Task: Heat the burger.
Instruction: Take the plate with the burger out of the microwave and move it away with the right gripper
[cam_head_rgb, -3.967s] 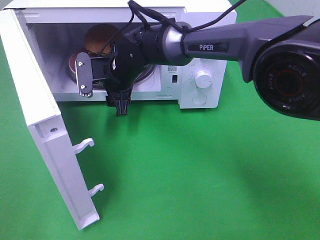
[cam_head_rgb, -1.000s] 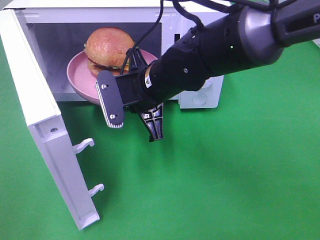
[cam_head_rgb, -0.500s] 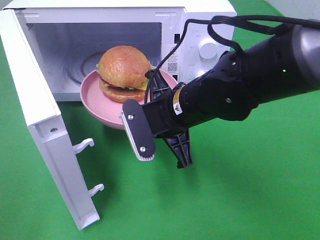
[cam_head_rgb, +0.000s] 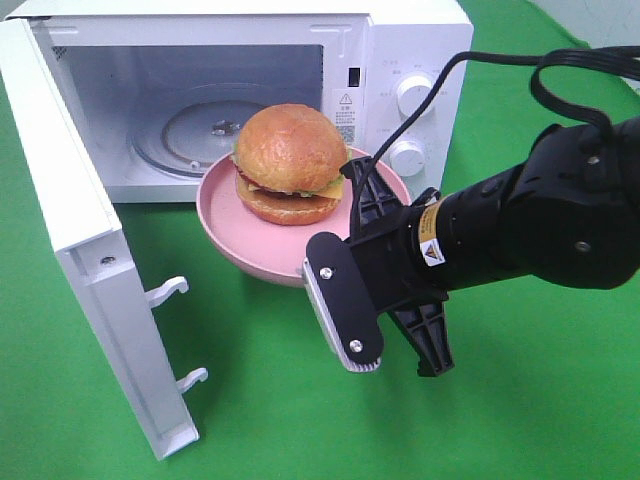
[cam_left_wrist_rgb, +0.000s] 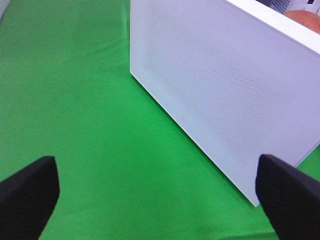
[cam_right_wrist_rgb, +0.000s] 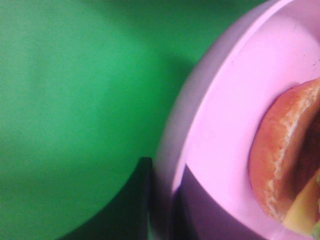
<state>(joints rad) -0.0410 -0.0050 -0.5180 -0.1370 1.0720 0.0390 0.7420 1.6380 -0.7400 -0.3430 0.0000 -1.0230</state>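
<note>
We hold the pink plate (cam_head_rgb: 232, 235) by its rim with our right gripper (cam_head_rgb: 352, 262), the jaws clamped on the rim edge nearest the arm, and the burger (cam_head_rgb: 290, 163) sits upright in the middle of that plate. The plate hangs in the air just outside the mouth of the white microwave (cam_head_rgb: 400, 40), above the green bench (cam_head_rgb: 500, 420) and in front of the glass turntable (cam_head_rgb: 190, 130), which is bare. The microwave door (cam_head_rgb: 85, 260) stands wide open toward the bench's left side. Our left gripper (cam_left_wrist_rgb: 160, 192) hovers behind that door with its jaws wide apart and nothing between them. We judge the plate to be in transit at the oven mouth; it is coming out. If heating is over, the next move calls for setting the plate level on the bench, clear of the door, before loosening the jaws.
</note>
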